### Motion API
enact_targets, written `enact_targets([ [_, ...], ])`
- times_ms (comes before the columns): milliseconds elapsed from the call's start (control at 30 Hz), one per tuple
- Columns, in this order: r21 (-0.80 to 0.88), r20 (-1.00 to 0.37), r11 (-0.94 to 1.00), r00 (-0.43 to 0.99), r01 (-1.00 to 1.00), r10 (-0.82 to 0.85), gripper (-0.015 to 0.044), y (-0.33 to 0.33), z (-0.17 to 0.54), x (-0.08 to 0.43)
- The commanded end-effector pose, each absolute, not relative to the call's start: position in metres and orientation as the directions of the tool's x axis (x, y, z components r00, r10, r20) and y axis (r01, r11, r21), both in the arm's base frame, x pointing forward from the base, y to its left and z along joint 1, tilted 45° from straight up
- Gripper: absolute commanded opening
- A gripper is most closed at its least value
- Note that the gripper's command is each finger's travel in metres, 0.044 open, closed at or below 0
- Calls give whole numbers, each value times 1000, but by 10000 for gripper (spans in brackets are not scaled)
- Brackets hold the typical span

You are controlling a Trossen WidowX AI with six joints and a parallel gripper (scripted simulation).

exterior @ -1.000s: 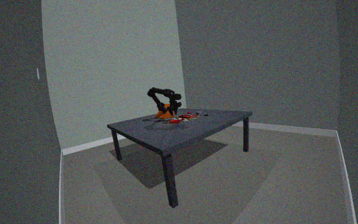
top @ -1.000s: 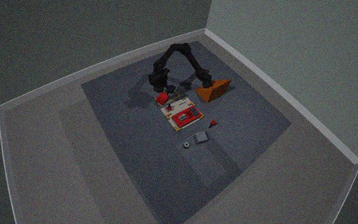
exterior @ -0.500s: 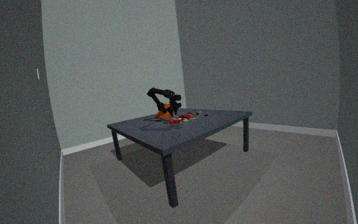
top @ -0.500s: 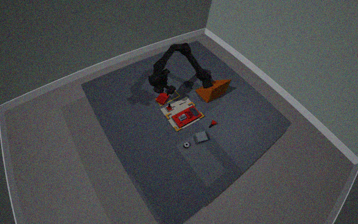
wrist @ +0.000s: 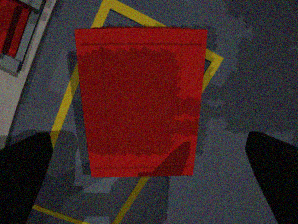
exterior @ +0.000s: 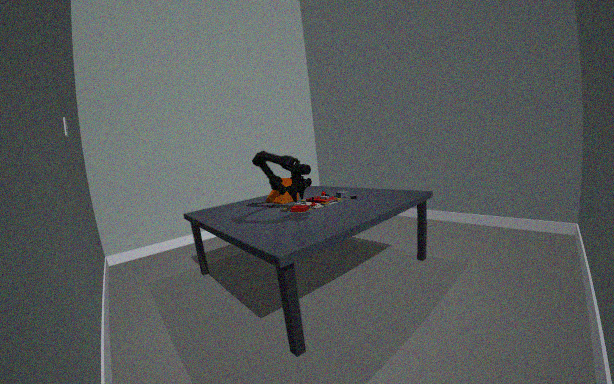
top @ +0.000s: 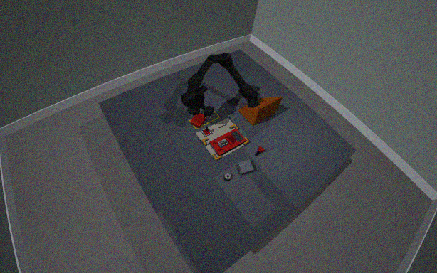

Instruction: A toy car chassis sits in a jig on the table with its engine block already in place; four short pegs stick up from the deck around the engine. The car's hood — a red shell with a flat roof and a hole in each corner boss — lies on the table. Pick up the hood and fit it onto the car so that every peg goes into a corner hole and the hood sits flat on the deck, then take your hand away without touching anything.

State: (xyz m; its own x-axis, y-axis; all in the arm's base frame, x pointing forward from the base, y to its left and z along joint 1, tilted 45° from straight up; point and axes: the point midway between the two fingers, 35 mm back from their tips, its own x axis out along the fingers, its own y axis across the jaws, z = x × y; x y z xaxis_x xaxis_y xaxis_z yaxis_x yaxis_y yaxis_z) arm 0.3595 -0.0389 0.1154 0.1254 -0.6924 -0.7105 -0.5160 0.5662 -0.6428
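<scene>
The red hood [top: 198, 120] [exterior: 300, 208] [wrist: 135, 100] lies roof up on the table, askew across a yellow outline [top: 218, 115] [wrist: 61, 117]. My gripper [wrist: 150, 141] is open and empty, pointing down above the table. In the wrist view the hood shows between and ahead of the fingertips, with a gap on each side. The red chassis [top: 237, 143] sits in its jig on a pale board [top: 221, 126], with the grey engine block [top: 223, 143] on its deck. The pegs are too small to make out, and the corner holes are not visible.
A small red part with a black post [top: 206, 131] stands on the board between hood and chassis. An orange wedge [top: 263, 111] [exterior: 280, 194] is by the arm's base. A small red and black piece [top: 260, 150], a grey block [top: 246, 166] and a small ring [top: 228, 176] lie beyond the chassis.
</scene>
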Motion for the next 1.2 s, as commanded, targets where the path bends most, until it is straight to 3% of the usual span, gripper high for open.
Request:
enact_targets([
  [0,-637,-712,566,119,-523,-692,440,-42,111,359],
  [1167,-639,-710,564,119,-523,-694,440,-60,91,360],
])
